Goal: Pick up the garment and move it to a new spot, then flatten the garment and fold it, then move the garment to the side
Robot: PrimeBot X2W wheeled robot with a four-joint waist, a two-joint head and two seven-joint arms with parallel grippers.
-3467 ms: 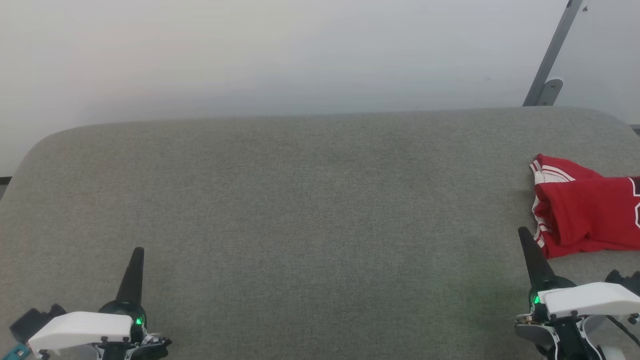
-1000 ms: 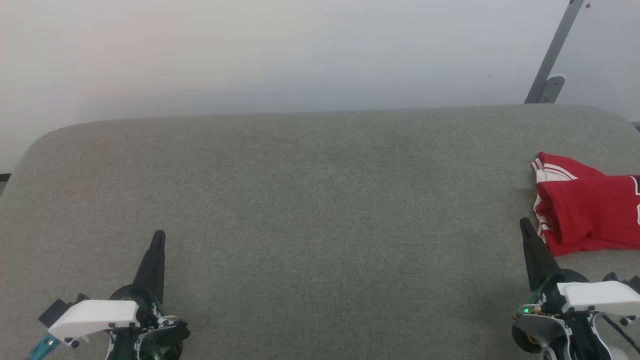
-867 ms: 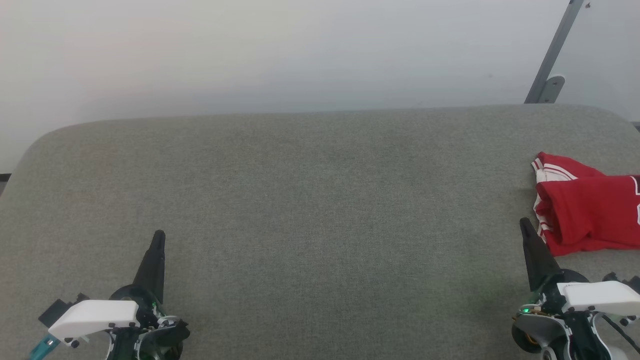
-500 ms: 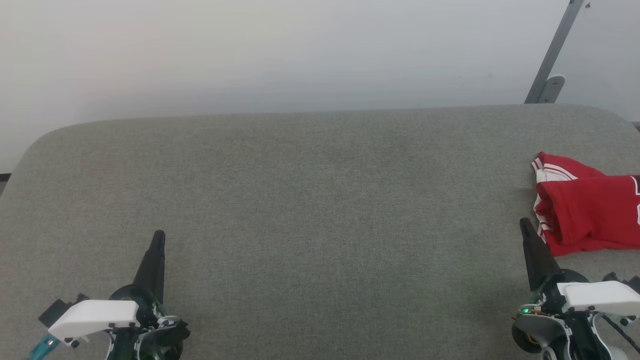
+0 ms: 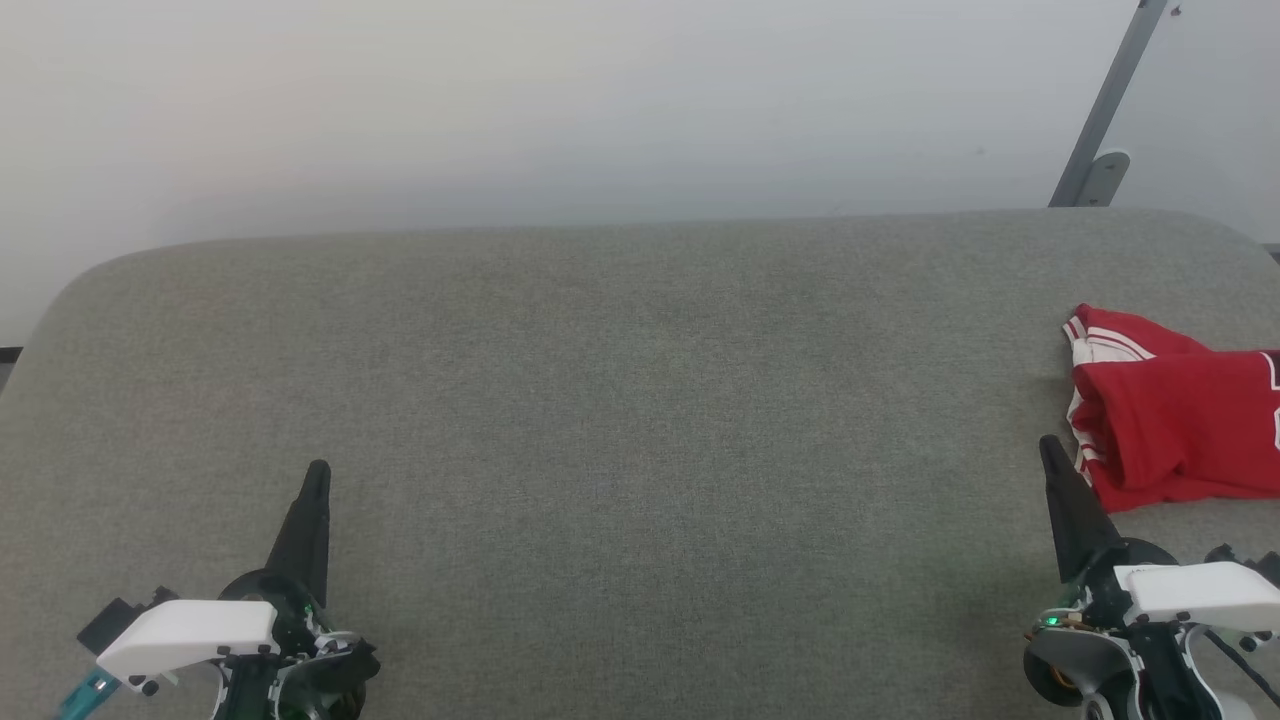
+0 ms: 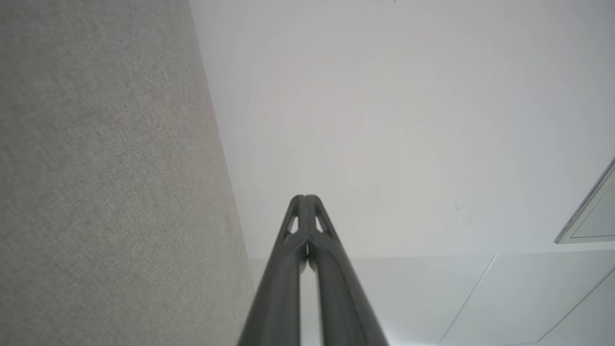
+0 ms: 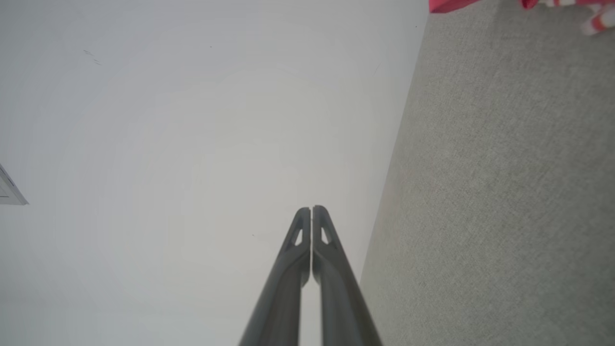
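Broadly, a grey woven-fabric tabletop (image 5: 640,400) with rounded far corners spreads before a plain pale wall (image 5: 500,100). A slanted grey metal strut (image 5: 1105,110) stands at the far right. The garment (image 5: 1170,420) — a red soft T-shirt with white, red-striped trim — lies folded at the tabletop's right edge, partly cut off by the head view. Both pincers are pressed fully together and hold nothing: the left gripper (image 5: 318,470) sits low at the near left, the right gripper (image 5: 1047,445) at the near right, its tip just beside the shirt's near corner. Open cloth stretches between them and up to the far edge.
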